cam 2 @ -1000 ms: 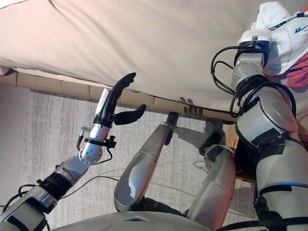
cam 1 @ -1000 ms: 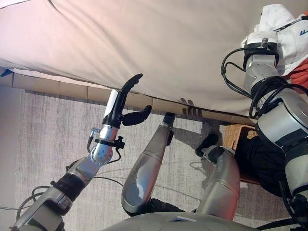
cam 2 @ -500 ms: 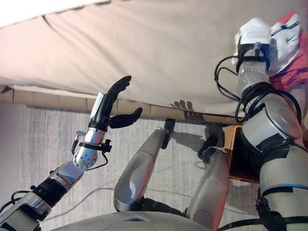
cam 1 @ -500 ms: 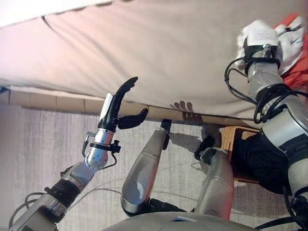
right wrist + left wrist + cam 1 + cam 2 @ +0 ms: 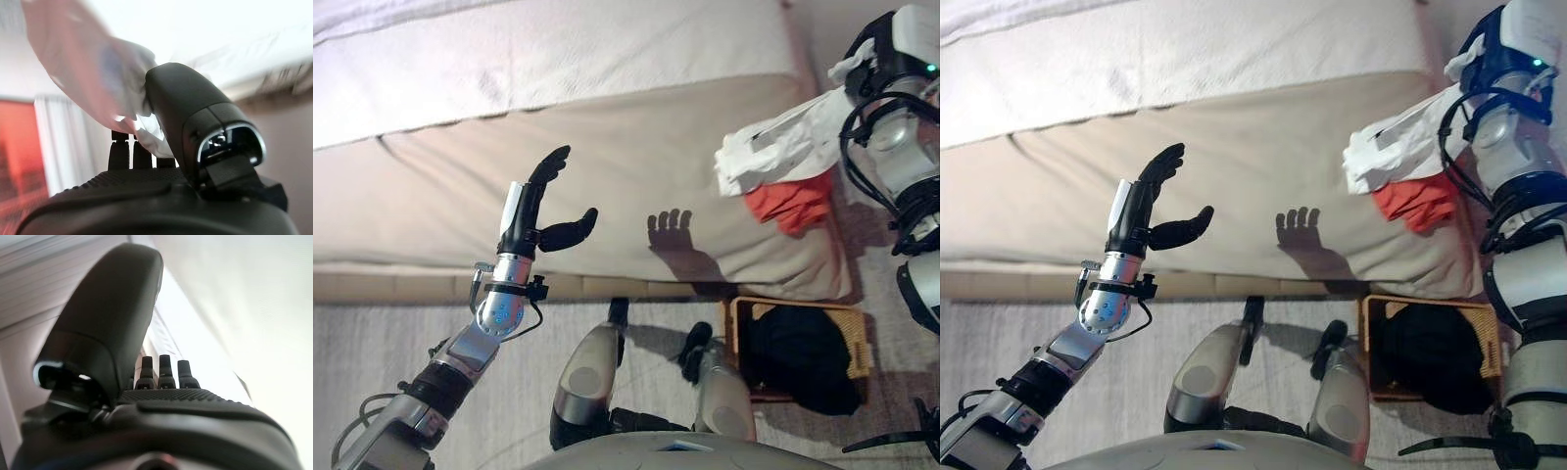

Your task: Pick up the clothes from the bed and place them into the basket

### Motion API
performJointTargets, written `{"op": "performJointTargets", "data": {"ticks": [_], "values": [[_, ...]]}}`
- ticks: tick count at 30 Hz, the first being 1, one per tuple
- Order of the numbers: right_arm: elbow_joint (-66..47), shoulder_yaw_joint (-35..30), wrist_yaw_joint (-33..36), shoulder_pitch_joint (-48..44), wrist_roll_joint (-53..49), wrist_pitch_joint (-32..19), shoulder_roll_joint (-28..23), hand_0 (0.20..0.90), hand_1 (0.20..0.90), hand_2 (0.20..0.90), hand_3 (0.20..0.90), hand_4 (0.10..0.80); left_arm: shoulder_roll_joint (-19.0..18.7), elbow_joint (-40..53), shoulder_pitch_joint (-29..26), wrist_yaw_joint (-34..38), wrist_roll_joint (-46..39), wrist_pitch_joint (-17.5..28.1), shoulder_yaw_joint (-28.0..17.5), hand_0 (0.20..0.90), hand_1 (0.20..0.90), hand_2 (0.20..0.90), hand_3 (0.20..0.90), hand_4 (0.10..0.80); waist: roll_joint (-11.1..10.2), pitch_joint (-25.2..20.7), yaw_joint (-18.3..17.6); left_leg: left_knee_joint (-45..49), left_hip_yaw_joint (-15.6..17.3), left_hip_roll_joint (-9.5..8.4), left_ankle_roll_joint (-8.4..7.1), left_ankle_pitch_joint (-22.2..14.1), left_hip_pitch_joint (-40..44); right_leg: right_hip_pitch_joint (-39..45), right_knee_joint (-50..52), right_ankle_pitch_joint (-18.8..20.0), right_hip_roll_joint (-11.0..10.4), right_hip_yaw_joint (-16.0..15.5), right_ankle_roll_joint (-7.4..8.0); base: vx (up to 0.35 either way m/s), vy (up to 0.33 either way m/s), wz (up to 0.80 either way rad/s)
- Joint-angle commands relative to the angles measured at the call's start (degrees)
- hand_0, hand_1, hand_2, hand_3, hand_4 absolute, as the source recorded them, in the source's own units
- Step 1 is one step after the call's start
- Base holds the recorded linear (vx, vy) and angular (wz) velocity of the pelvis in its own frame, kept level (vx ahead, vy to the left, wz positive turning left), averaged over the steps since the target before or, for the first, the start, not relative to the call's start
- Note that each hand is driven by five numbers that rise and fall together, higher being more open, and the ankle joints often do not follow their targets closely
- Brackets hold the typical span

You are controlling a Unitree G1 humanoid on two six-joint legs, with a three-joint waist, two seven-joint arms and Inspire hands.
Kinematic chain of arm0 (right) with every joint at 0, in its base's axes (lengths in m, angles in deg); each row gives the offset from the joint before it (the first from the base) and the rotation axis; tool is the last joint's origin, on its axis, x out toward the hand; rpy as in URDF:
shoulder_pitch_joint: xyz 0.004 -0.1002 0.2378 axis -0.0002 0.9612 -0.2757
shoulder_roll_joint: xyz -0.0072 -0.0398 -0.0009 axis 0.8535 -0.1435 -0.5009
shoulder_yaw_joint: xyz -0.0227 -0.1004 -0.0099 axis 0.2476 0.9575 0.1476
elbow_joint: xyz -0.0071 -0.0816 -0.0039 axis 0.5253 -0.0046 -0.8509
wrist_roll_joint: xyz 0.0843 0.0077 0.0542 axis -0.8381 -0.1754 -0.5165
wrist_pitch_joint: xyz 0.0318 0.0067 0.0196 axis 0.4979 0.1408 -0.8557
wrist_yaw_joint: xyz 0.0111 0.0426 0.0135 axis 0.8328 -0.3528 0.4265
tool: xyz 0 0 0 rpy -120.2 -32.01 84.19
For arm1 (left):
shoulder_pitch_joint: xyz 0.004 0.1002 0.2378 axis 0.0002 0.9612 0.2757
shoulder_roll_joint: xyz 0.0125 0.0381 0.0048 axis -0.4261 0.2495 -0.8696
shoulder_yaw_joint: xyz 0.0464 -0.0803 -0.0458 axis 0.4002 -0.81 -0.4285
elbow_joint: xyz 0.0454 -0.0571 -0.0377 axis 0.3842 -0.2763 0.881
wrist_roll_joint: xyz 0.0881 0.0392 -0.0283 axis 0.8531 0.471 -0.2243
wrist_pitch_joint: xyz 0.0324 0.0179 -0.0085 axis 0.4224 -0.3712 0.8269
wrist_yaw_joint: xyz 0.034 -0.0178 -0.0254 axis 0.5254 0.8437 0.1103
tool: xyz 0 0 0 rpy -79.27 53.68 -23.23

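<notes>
Nearest me on the floor at right, the wicker basket (image 5: 858,338) sits against the bed's near edge, a black garment (image 5: 803,357) piled inside it. To the left, my left hand (image 5: 536,211) is raised over the near side of the beige bed (image 5: 607,147), released, fingers straight and thumb spread, holding nothing. Farther right, a red garment (image 5: 788,204) lies on the bed's near right corner, partly beneath a white garment (image 5: 773,145). My right hand (image 5: 186,132) is up at the far right, beyond the bed's corner, grasping that white garment, with cloth pinched between thumb and fingers; the fabric stretches from my hand down to the red one, its lower end resting on the bed.
</notes>
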Motion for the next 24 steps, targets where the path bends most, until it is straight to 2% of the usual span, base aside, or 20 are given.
{"op": "performJointTargets", "data": {"ticks": [1,6,11,18,24], "values": [[-1.79,3.18,5.44,-3.52,-2.59,-4.91,-6.87,0.300,0.300,0.300,0.200,0.100,2.26,0.40,3.10,-0.37,-0.56,4.95,0.82,0.900,0.900,0.900,0.900,0.800,-2.73,-17.95,-3.00,0.81,2.10,0.70,0.33,-6.17,-1.79,2.79,-2.84,-3.61,2.65,-1.08,0.02,0.115,0.009,-0.13],[-3.94,-0.26,5.09,-2.02,-4.67,-6.38,-11.11,0.300,0.300,0.300,0.200,0.100,3.47,-4.25,3.43,-2.28,-3.18,7.48,2.22,0.900,0.900,0.900,0.900,0.800,-3.29,-21.74,-5.69,-5.51,3.68,1.81,-0.50,-4.70,2.50,5.13,-7.75,-0.94,3.18,1.55,1.61,0.036,-0.003,-0.19],[-5.93,-1.62,6.21,-1.72,-5.08,-5.65,-14.50,0.300,0.300,0.300,0.200,0.100,5.76,-8.50,2.63,-6.09,-7.19,7.93,2.42,0.900,0.900,0.900,0.900,0.800,-3.90,-23.51,-7.82,-10.01,5.15,2.44,-1.28,-3.66,5.07,6.21,-12.14,1.49,3.53,3.34,2.68,-0.024,-0.036,-0.25],[-12.66,-6.72,6.72,4.29,-8.09,-2.66,-17.77,0.300,0.300,0.300,0.200,0.100,7.98,-13.21,2.24,-10.86,-9.31,8.47,2.28,0.900,0.900,0.900,0.900,0.800,-4.23,-24.91,-11.75,-11.49,8.71,3.35,-1.46,-4.42,6.86,6.21,-15.04,3.24,3.96,6.42,3.44,-0.028,-0.013,-0.27],[-17.92,-12.19,4.25,12.50,-8.58,-0.89,-17.67,0.300,0.300,0.300,0.200,0.100,9.00,-15.73,1.10,-13.49,-10.40,8.06,1.31,0.900,0.900,0.900,0.900,0.800,-4.09,-25.46,-14.64,-11.58,11.03,3.81,-1.41,-4.99,7.73,5.65,-15.42,3.62,4.46,8.93,3.69,0.003,0.000,-0.25]]}}
